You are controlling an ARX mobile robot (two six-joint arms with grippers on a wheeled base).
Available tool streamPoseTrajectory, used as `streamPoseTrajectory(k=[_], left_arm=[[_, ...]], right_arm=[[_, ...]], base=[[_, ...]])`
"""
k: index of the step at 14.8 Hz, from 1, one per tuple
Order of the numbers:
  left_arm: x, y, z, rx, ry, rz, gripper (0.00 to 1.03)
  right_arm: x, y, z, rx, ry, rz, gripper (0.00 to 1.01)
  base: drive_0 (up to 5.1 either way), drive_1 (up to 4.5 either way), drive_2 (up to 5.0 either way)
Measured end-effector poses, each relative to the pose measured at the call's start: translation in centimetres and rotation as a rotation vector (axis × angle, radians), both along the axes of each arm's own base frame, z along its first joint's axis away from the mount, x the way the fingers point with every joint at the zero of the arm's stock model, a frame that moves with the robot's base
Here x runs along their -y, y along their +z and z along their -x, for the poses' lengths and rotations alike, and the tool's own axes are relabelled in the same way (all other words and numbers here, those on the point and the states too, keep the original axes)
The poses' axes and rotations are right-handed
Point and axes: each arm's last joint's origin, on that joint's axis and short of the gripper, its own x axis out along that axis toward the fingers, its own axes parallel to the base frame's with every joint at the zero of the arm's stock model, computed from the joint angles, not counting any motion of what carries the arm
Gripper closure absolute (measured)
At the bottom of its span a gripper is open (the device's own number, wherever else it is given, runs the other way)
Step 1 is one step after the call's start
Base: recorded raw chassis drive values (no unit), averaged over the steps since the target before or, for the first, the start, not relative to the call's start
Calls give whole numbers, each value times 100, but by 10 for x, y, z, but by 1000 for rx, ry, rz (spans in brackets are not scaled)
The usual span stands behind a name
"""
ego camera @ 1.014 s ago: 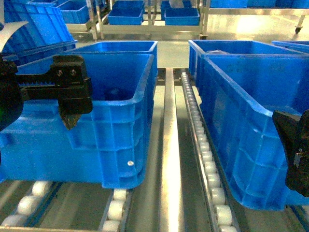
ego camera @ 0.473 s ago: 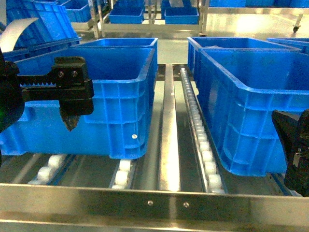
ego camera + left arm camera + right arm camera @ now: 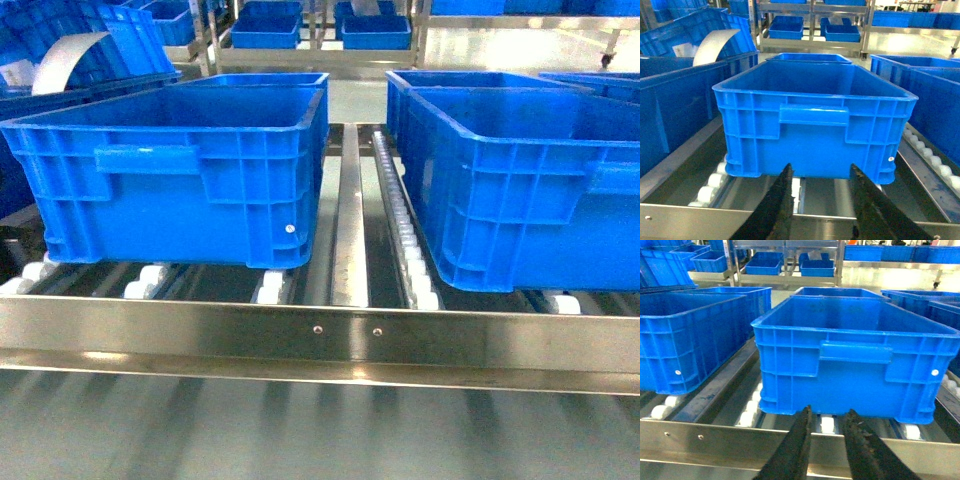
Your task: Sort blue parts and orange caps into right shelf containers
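Left claw (image 3: 820, 200) wide, right claw (image 3: 827, 437) narrower, both empty before blue crates (image 3: 180, 170)

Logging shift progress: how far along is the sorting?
Nothing looks done: no blue parts or orange caps show anywhere. In hand: nothing; the left gripper and right gripper are open and empty, facing the crates. All the sorting appears left.

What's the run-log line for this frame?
left hand: open, empty | right hand: open, empty | crates: on rollers | parts: none visible
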Motion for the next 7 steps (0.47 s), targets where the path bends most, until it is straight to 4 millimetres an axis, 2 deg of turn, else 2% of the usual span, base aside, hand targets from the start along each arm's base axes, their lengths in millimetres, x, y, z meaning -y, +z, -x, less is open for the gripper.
streamPoseTrajectory(k=[1,3,4,7], left_arm=[[-8,0,9,-5,2,-1,84],[-13,-2,15,-16,2,-3,93],[-16,-3,20,-21,4,-4,100],[-29,-1,40,-10,0,-1,101]], right_arm=[[7,-2,7,-11,-11,4,89],[11,-1,10,-5,-13,4,98],[13,1,12,3,-9,3,99],[23,3,24,10,-10,2,99]], base=[[0,0,0],[0,0,0],[0,0,0],[0,0,0]])
